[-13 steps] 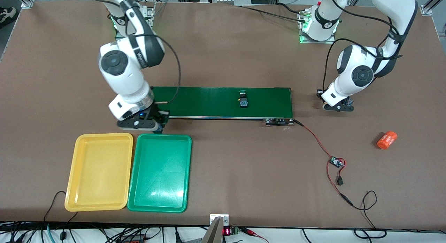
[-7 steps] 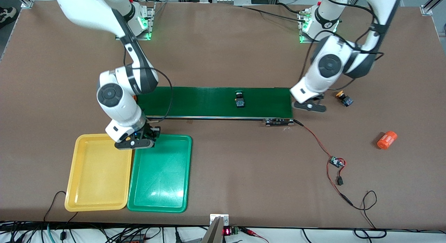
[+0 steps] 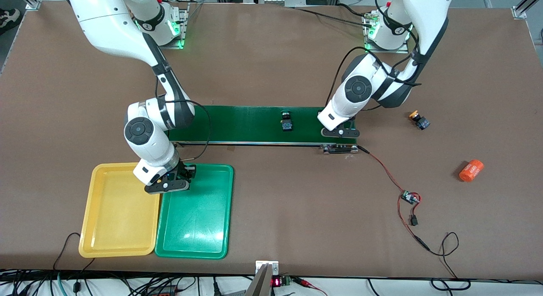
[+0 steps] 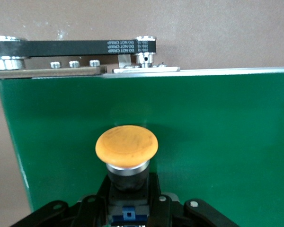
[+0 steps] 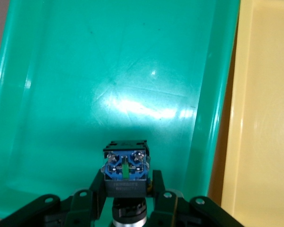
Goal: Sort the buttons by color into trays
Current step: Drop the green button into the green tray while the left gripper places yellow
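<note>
My right gripper hangs over the green tray, close to the edge it shares with the yellow tray. It is shut on a button with a black-and-blue body; the cap is hidden. My left gripper is over the dark-green belt at its left-arm end, shut on a yellow-capped button. A green-capped button lies mid-belt. Another yellow-capped button lies on the table past the belt's left-arm end.
An orange cylinder lies toward the left arm's end of the table. A small circuit board with red and black wires runs from the belt's drive toward the front camera.
The right arm carried its button from the belt's end to over the green tray. The left arm carried a yellow-capped button from the table to over the belt. The mid-belt button travelled toward the right arm's end.
</note>
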Available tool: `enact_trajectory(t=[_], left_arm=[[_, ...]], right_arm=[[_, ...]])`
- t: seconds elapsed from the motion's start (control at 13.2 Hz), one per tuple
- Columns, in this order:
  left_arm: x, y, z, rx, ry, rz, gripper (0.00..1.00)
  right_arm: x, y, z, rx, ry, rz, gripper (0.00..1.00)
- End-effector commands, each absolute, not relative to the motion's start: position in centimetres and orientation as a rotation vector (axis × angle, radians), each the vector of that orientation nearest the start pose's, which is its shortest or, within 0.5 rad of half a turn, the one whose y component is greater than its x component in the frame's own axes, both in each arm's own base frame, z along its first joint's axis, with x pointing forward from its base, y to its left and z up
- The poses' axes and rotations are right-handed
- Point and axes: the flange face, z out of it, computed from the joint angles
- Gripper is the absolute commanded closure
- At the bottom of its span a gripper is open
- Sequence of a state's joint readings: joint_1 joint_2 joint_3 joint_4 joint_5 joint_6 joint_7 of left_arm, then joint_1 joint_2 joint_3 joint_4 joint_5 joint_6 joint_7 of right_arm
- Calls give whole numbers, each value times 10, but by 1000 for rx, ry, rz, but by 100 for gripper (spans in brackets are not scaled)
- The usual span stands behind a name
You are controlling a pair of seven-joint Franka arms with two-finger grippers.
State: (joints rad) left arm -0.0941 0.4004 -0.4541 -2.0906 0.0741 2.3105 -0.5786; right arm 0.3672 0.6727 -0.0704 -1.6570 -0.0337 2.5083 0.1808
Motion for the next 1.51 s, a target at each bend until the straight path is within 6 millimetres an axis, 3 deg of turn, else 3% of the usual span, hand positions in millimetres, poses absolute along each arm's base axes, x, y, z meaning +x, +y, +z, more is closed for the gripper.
enact_trajectory(t=[0.0,0.23,0.38,0.53,0.76,0.91,1.21,1.44], left_arm=[[497,-291,264,-3175,-44,232,0],[507,-278,306,-3158,-75,188,0],[520,-265,341,-3102,-100,275,0],[536,-237,368,-3034,-164,401,0],[550,-165,366,-2963,-300,549,0],[557,-129,364,-2996,-180,598,0],[568,-30,354,-3053,-13,631,0],[545,26,355,-3038,-127,629,0]], right_arm=[[676,217,225,-3103,-258,-336,73],[673,224,226,-3086,-225,-321,22],[672,225,231,-3084,-227,-323,6],[670,222,238,-3083,-225,-325,5],[650,221,258,-3085,-176,-286,0],[625,219,276,-3092,-47,-210,0],[567,232,304,-3078,71,-123,0],[521,269,312,-3056,217,-65,0]])
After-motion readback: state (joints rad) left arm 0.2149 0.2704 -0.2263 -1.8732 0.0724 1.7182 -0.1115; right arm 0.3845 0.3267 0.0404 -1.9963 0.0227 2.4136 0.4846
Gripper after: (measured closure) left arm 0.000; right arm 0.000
